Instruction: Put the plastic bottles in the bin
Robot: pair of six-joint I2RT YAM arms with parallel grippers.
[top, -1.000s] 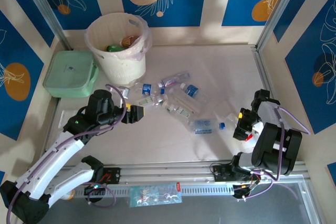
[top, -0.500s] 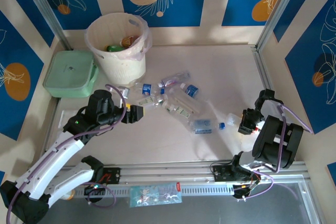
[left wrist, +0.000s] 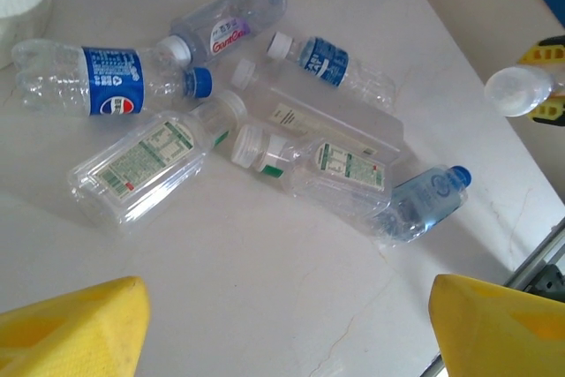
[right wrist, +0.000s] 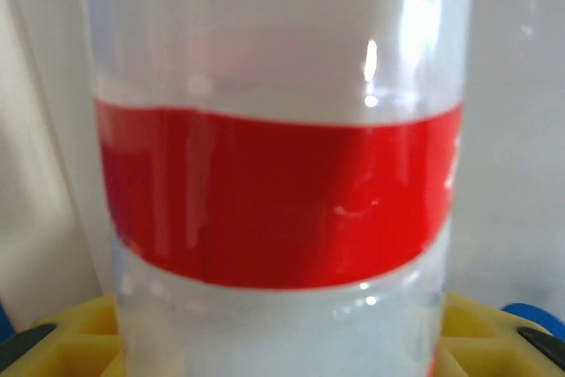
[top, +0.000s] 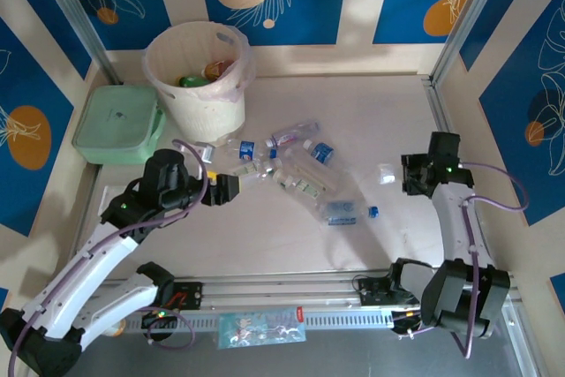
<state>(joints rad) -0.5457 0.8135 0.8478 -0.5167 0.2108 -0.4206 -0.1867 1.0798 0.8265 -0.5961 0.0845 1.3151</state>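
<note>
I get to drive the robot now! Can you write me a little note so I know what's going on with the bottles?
Left tool: open, holding nothing, hovering beside the pile.
Right tool: shut on a red-label bottle, over the right side of the table.
Bin: far left corner. What looks like a green bottle is inside.
Done: not much yet, going by the bin.
Left: carry the held bottle across to the bin, then clear the pile, about seven bottles lying mid-table.
</note>
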